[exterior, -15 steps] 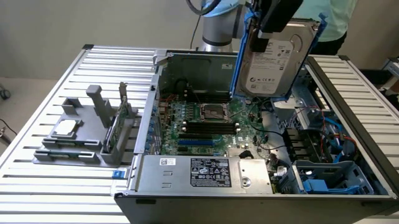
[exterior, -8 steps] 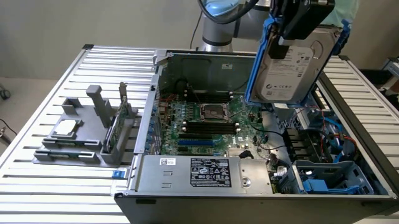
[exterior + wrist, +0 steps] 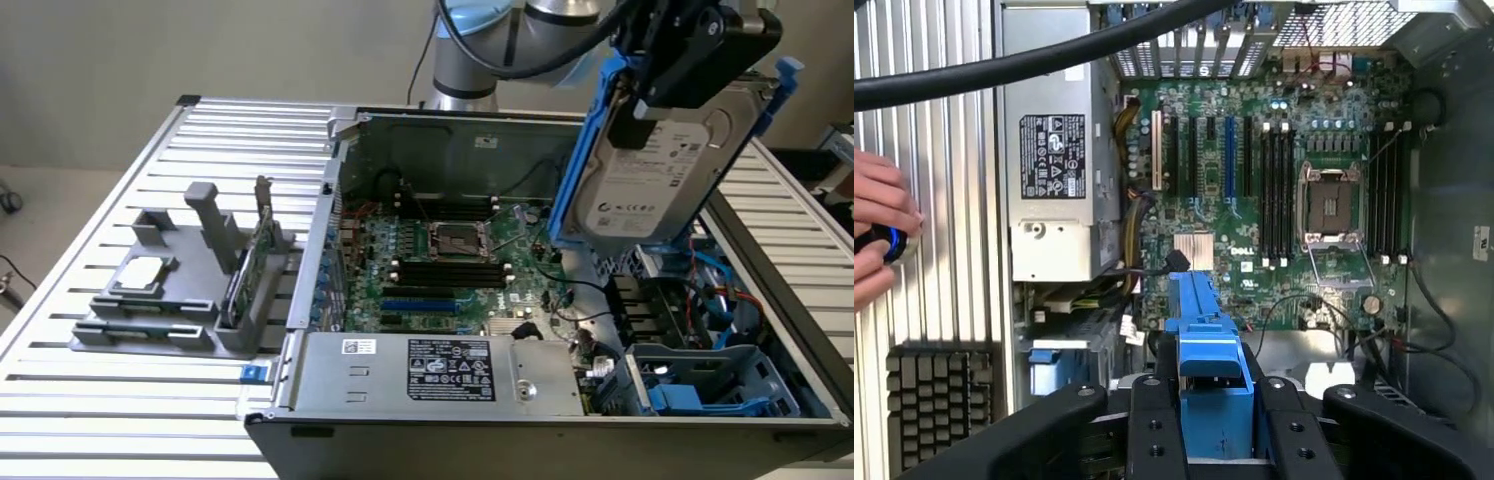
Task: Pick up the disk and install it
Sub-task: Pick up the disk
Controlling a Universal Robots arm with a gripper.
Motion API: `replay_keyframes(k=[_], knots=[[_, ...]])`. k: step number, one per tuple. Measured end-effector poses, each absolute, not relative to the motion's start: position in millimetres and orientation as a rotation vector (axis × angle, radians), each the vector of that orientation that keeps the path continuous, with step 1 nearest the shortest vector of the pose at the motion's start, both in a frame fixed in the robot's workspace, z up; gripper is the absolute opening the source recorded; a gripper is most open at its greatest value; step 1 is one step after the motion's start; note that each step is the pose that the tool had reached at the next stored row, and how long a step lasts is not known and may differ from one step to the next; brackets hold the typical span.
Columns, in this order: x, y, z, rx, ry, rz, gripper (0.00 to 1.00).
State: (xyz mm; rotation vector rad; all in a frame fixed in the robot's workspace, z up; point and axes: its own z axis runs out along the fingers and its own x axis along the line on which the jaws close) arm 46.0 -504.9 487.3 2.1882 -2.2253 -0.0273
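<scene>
i have the tool [image 3: 647, 110] clamped on the disk [image 3: 654, 190], pinching its upper end, and the disk hangs clear above the open computer case [image 3: 454, 150], at about two o'clock from the motherboard [image 3: 447, 265] in the exterior view. my worry is the grip: it bites on the drive's flat face rather than on a blue rail [image 3: 1209, 390], so i judge the pads could slide and let the drive twist or slip down onto the board. the drive bay [image 3: 707, 385] sits at about five o'clock from the disk, with loose blue and red cables [image 3: 731, 290] lying between them; a tilted drive could snag those or jam at the bay's mouth. a person's hand [image 3: 879, 235] is out past the power supply [image 3: 1054, 180], over the counter [image 3: 94, 420], too near for any wide swing. the disk itself is a flat silver-grey slab, nearly upright and leaning a little, with its white printed label facing the exterior camera and a blue rail down each long edge.
</scene>
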Motion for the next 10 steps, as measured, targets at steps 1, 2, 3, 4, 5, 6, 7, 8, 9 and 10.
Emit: replay_keyframes(k=[1, 2, 3, 4, 5, 6, 7, 8, 9, 10], knots=[[48, -508, 487, 2.188, -2.225, -0.028, 0.33], [50, -512, 487, 2.188, -2.225, -0.028, 0.33], [52, -515, 487, 2.188, -2.225, -0.029, 0.33], [54, -518, 487, 2.187, -2.224, -0.029, 0.33], [56, -521, 487, 2.187, -2.224, -0.030, 0.33], [58, -524, 487, 2.187, -2.224, -0.030, 0.33], [60, -527, 487, 2.187, -2.224, -0.031, 0.33], [62, -530, 487, 2.187, -2.224, -0.031, 0.33], [64, -533, 487, 2.186, -2.223, -0.031, 0.33], [66, -537, 487, 2.186, -2.223, -0.032, 0.33]])
